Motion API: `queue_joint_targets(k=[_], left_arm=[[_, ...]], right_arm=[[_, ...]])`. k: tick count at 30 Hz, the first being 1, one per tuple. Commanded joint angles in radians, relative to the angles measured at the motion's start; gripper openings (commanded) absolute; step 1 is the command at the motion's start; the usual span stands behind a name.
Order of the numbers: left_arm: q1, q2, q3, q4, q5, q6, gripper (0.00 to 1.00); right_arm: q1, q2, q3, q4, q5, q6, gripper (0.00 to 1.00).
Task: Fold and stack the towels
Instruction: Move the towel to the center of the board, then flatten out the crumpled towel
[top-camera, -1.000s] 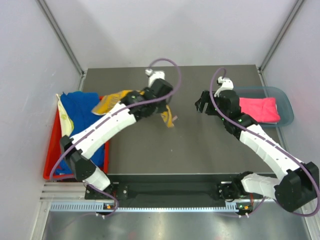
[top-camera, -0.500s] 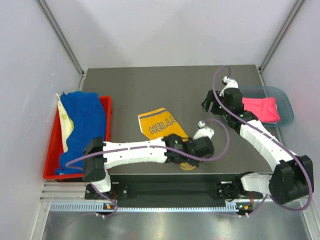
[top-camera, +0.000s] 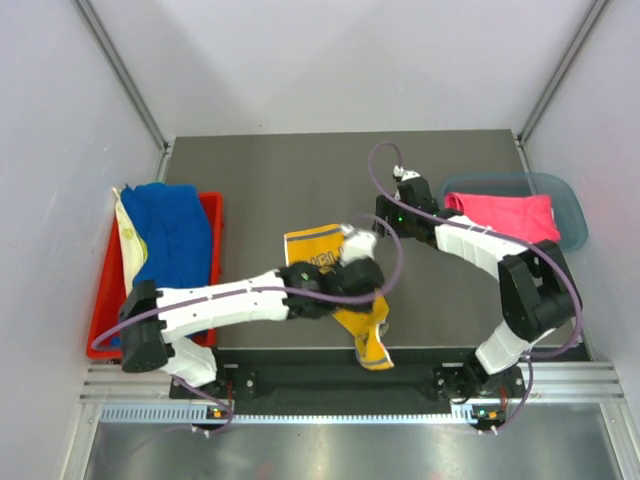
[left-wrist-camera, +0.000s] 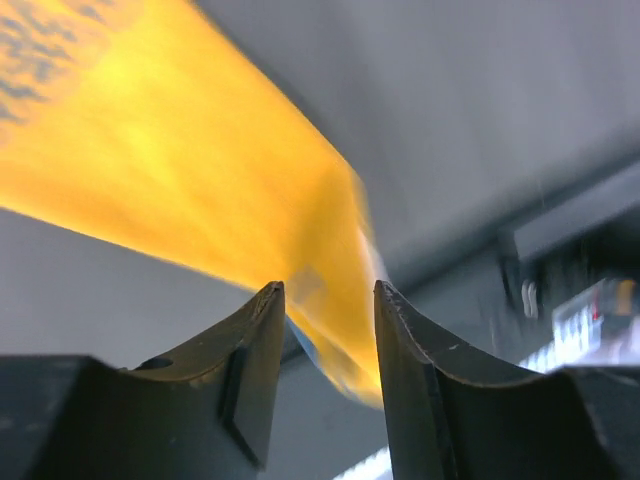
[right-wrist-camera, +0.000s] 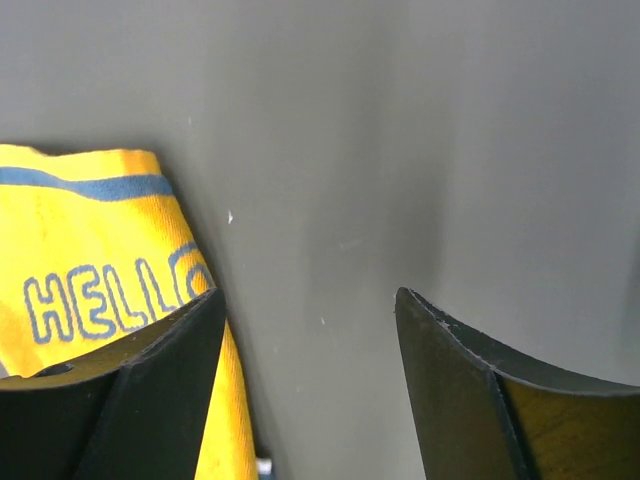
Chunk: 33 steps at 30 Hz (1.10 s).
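The yellow "HELLO" towel (top-camera: 368, 335) lies spread on the table, running slantwise toward the front edge. My left gripper (top-camera: 368, 290) is over its middle. In the left wrist view its jaws (left-wrist-camera: 328, 290) stand apart, with a blurred corner of the yellow towel (left-wrist-camera: 200, 170) loose in the gap. My right gripper (top-camera: 385, 215) hangs open at the towel's far right edge. Bare table shows between its fingers (right-wrist-camera: 310, 295), and its left finger overlaps the towel's edge (right-wrist-camera: 90, 270). A hot pink towel (top-camera: 505, 215) lies in the bin. A royal blue towel (top-camera: 175, 225) and a cream towel (top-camera: 128, 240) lie on the tray.
The translucent teal bin (top-camera: 575, 215) stands at the right edge of the table. The red tray (top-camera: 105, 310) sits at the left edge. The table's front rail (top-camera: 330, 380) runs just beyond the yellow towel's near corner.
My left gripper swept the yellow towel toward the table's front, then drew back and began to open. The right gripper moved left, from the bin to the towel's edge.
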Motion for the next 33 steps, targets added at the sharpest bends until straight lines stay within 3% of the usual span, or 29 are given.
queue_joint_targets(k=[1, 7, 15, 23, 33], left_arm=[[0.194, -0.102, -0.078, 0.006, -0.096, -0.105, 0.47], [0.538, -0.125, -0.159, 0.105, -0.113, -0.075, 0.49], [0.834, 0.134, -0.101, 0.214, 0.080, 0.034, 0.51], [0.877, 0.310, -0.007, 0.277, 0.186, 0.128, 0.63], [0.885, 0.401, 0.014, 0.226, 0.100, 0.099, 0.55]], right_arm=[[0.025, 0.046, 0.066, 0.055, -0.023, -0.007, 0.68], [0.098, 0.118, 0.104, 0.067, -0.030, -0.007, 0.67], [0.163, 0.216, 0.147, 0.069, -0.020, 0.001, 0.66], [0.178, 0.250, 0.146, 0.068, 0.014, 0.005, 0.60], [0.180, 0.238, 0.126, 0.081, 0.023, 0.008, 0.54]])
